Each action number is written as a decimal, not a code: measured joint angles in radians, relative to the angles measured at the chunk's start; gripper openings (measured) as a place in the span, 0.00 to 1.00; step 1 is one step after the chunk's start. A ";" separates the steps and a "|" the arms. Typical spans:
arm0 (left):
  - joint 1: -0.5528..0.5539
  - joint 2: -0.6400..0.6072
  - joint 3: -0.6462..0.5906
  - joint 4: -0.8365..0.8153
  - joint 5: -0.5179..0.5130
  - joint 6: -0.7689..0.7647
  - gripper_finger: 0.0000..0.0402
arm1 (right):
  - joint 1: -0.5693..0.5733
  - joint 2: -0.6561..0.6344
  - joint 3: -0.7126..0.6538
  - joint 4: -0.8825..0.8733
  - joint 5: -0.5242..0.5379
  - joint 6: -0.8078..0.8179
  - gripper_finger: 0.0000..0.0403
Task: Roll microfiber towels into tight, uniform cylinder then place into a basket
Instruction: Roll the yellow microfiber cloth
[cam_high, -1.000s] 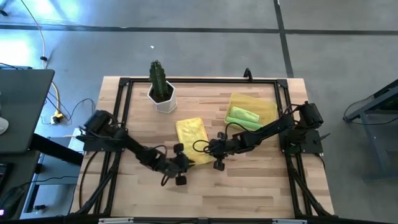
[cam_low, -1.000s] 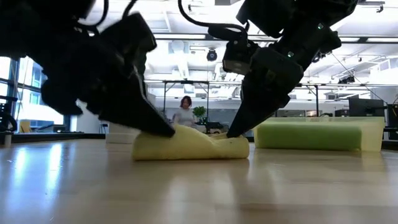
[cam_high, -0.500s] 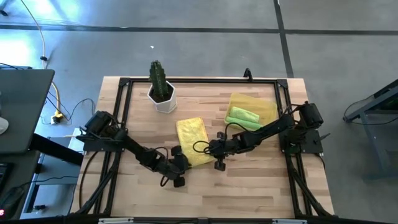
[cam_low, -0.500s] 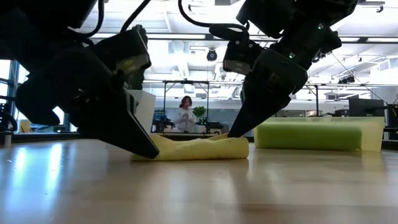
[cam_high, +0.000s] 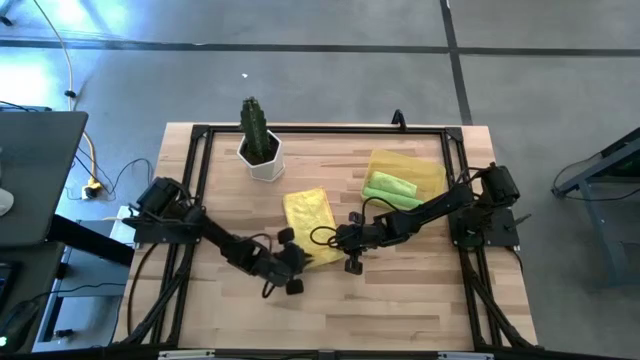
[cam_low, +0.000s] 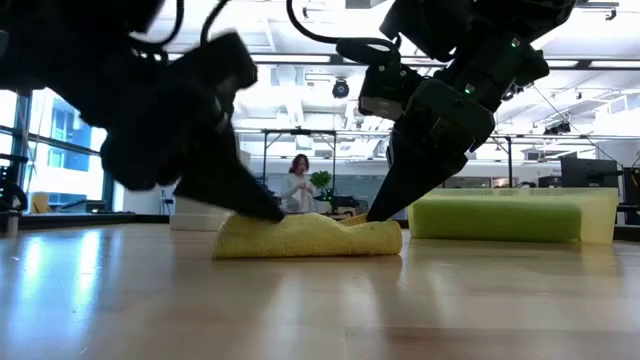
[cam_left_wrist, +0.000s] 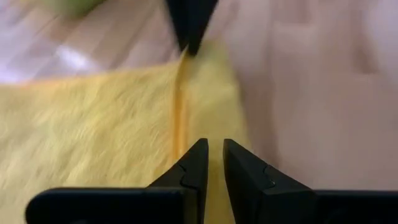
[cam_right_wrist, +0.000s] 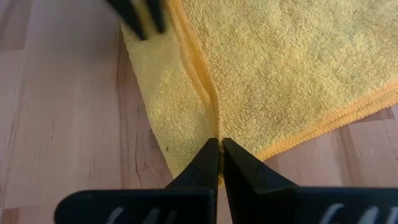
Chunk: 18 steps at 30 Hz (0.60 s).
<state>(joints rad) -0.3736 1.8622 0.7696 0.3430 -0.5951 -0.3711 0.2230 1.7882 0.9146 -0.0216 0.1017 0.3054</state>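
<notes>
High view shows me the yellow towel (cam_high: 308, 214) folded mid-worktop (cam_high: 400, 290), both claws at its near edge. My right claw (cam_right_wrist: 219, 163) is pinched shut on the towel's hem; my left claw (cam_left_wrist: 211, 160) sits nearly closed over the cloth. A green towel (cam_high: 389, 186) lies in the basket (cam_high: 425, 170).

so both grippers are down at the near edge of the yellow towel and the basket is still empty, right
Not quite: the basket is not empty. The high view shows a rolled lime green towel already lying in it. The rest holds: the left gripper and the right gripper are both down at the near edge of the yellow towel.
</notes>
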 joint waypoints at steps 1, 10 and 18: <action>0.006 0.000 0.000 -0.029 0.002 -0.028 0.11 | 0.000 0.000 0.000 0.000 0.000 0.000 0.00; 0.001 0.000 0.000 -0.127 0.087 -0.098 0.11 | 0.000 0.000 0.000 0.002 0.000 -0.045 0.01; 0.000 -0.001 0.000 -0.141 0.087 -0.125 0.11 | 0.000 -0.047 0.000 -0.059 0.003 -0.301 0.25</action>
<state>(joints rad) -0.3733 1.8614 0.7700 0.2017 -0.5076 -0.4959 0.2234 1.7412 0.9142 -0.0801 0.1044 0.0042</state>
